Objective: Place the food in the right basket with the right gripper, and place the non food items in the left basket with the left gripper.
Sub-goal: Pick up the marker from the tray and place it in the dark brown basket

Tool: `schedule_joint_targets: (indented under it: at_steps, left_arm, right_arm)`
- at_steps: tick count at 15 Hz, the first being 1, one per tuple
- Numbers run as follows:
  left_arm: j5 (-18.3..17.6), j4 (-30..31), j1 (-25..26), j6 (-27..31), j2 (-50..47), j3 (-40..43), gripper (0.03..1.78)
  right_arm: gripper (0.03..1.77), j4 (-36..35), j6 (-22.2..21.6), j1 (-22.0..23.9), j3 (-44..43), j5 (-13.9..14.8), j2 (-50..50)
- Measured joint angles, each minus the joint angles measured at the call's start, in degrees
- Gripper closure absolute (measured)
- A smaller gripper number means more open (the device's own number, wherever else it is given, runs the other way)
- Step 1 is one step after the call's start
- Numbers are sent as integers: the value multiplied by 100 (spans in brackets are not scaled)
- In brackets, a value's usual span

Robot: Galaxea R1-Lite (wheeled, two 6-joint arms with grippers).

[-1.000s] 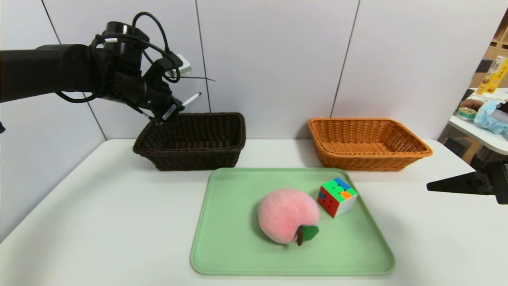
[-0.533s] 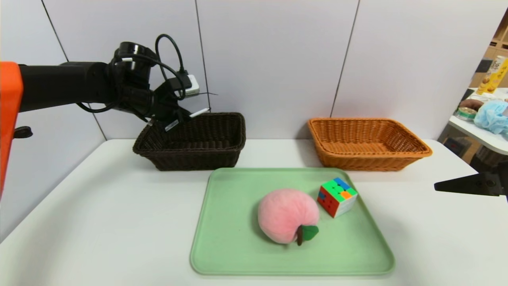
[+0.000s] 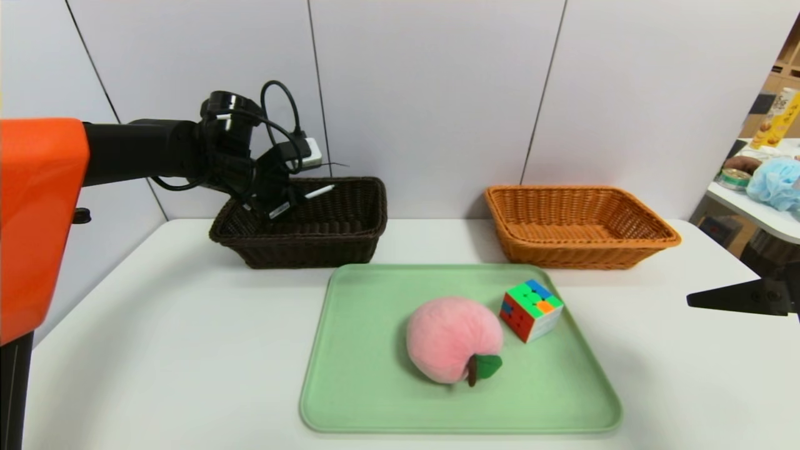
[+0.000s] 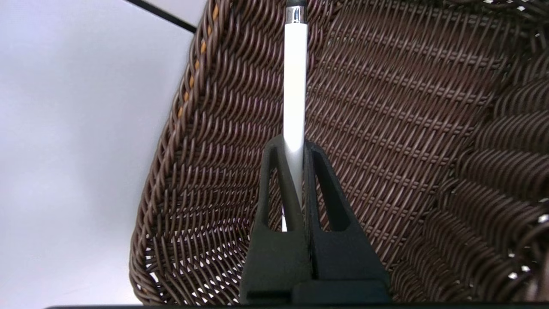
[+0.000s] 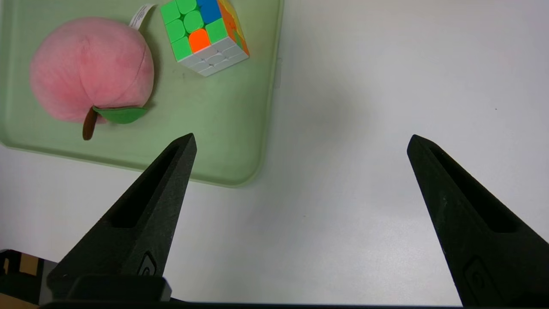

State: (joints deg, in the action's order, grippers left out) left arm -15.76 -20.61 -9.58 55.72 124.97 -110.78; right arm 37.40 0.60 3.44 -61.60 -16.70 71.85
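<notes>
Gripping a slim white pen [image 4: 294,86], the bulky black left claw [image 4: 293,171] is over the dark brown wicker basket [image 3: 306,243], presumably to drop it there; the right claw [image 5: 302,141] stands wide, unloaded, beside the green tray [image 3: 462,422].

Green tray [image 3: 375,400]; blue mesh puff [image 3: 775,184]; tape roll [image 3: 735,179]
</notes>
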Motion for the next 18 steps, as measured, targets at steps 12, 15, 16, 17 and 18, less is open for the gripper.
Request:
schedule_joint_targets:
  at_steps: [12,15,16,17,18]
  left_arm:
    - [-69,-13,-9,-317,94,-59,90]
    - [-69,-13,-11,-540,67,-59,64]
    - [-69,-11,-11,-647,37,-88,58]
    - [-61,0,-26,-802,1,-113,52]
    - [-55,-5,-56,-1011,-44,-124,47]
  right_arm:
    - [10,-6,-11,-11,101,-13,-85]
    - [10,-4,-27,-11,135,-13,-107]
    - [10,-4,-24,-11,160,-11,-123]
    - [10,-9,-24,-11,179,-11,-138]
    - [10,-9,-27,-11,195,-11,-151]
